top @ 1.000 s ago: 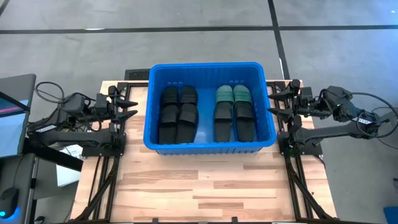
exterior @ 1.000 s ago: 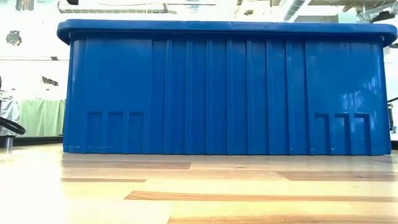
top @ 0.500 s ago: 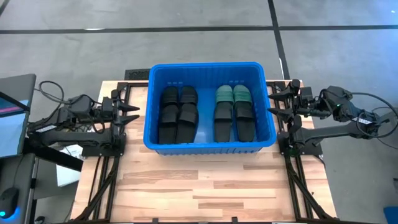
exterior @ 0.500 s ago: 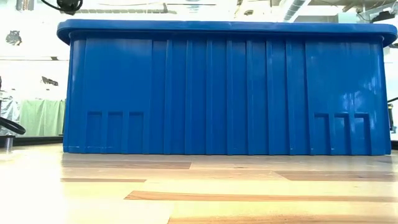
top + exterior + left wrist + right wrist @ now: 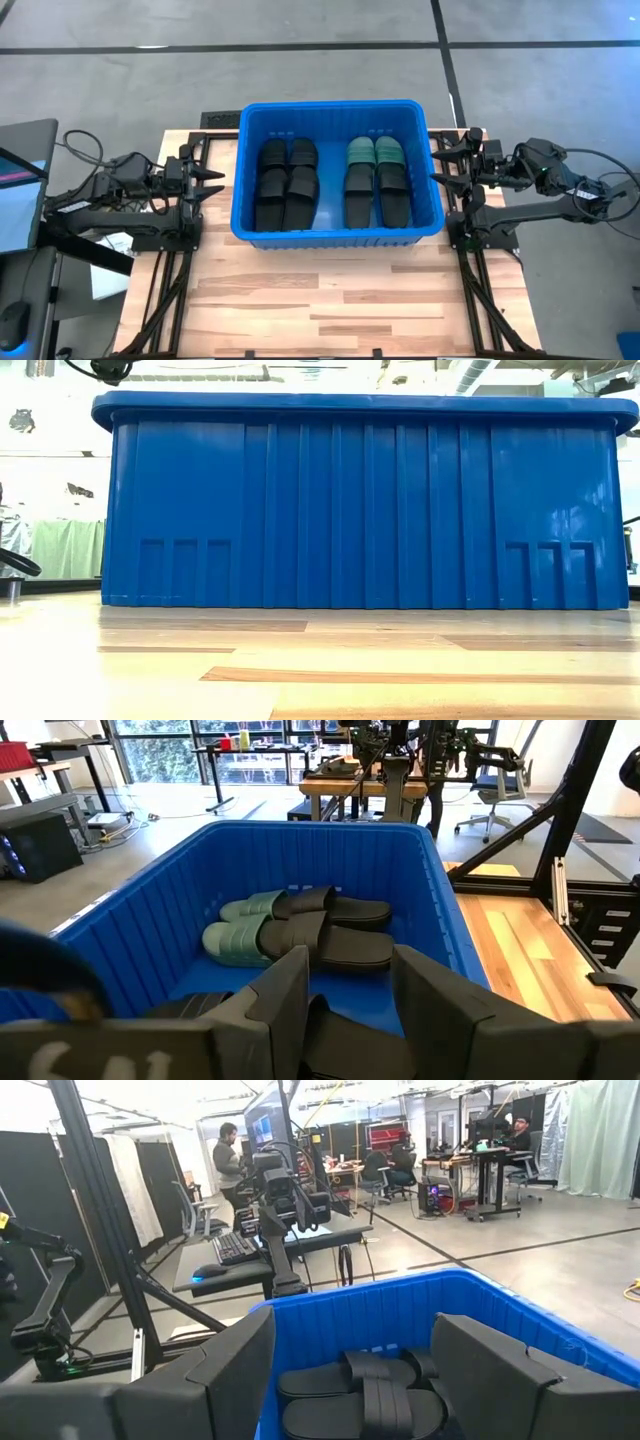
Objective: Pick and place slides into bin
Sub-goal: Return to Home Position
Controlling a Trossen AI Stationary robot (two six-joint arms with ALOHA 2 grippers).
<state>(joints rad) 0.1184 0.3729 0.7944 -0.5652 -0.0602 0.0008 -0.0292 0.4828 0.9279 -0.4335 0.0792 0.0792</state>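
The blue bin [image 5: 335, 104] stands at the table's middle, toward its far edge, and fills the low view [image 5: 360, 510]. Several slides lie flat on its floor. Black slides [image 5: 287, 182] lie in the left half. Two teal slides [image 5: 375, 152] lie in the right half, with black ones [image 5: 378, 203] nearer the front. My left gripper [image 5: 216, 180] hovers open outside the bin's left wall, with nothing between its fingers [image 5: 350, 1005]. My right gripper [image 5: 438, 166] hovers open outside the right wall, also with nothing between its fingers [image 5: 355, 1370]. Both point level at the bin.
Bare wooden table top [image 5: 320, 300] stretches from the bin's front wall to the near edge. Black arm stands [image 5: 165, 235] sit at both table sides. A monitor [image 5: 20, 185] is at the left. People [image 5: 228, 1155] stand and sit far off in the room.
My left gripper has tipped its fingers downward a little beside the bin's left wall and has since kept still. The slides and the bin have not moved.
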